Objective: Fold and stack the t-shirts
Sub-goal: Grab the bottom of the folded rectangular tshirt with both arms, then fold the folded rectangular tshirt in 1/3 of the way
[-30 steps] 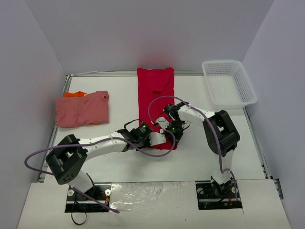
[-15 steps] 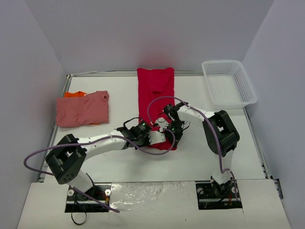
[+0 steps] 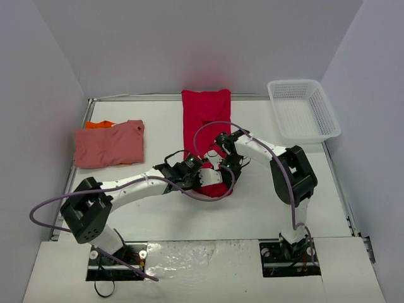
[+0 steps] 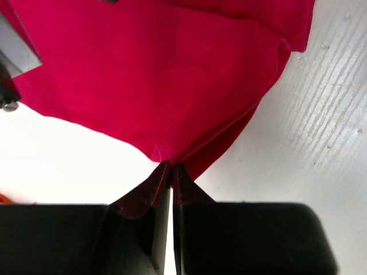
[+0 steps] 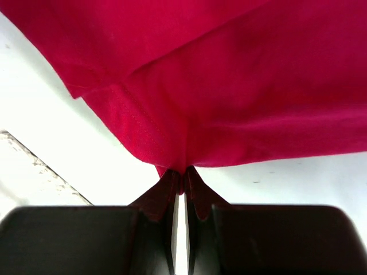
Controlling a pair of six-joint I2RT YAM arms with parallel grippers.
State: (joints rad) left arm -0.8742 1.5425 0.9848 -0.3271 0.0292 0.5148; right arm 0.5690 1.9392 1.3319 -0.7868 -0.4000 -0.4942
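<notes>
The bright red t-shirt (image 3: 206,120) lies as a long strip at the middle of the table, its near end lifted. My left gripper (image 3: 201,175) is shut on the near left corner of the red t-shirt (image 4: 172,86). My right gripper (image 3: 222,163) is shut on the near right corner of the red t-shirt (image 5: 229,86). Both hold the hem just above the table. The salmon pink t-shirt (image 3: 108,145) lies folded at the left, on top of the orange t-shirt (image 3: 100,125), of which only an edge shows.
A white plastic mesh basket (image 3: 302,116) stands at the back right. The table (image 3: 164,120) has grey walls on three sides. The purple cables of both arms loop over the near end of the red shirt.
Both grippers have moved away from me with the red shirt's near hem, lifting it and carrying it over the rest of the shirt.
</notes>
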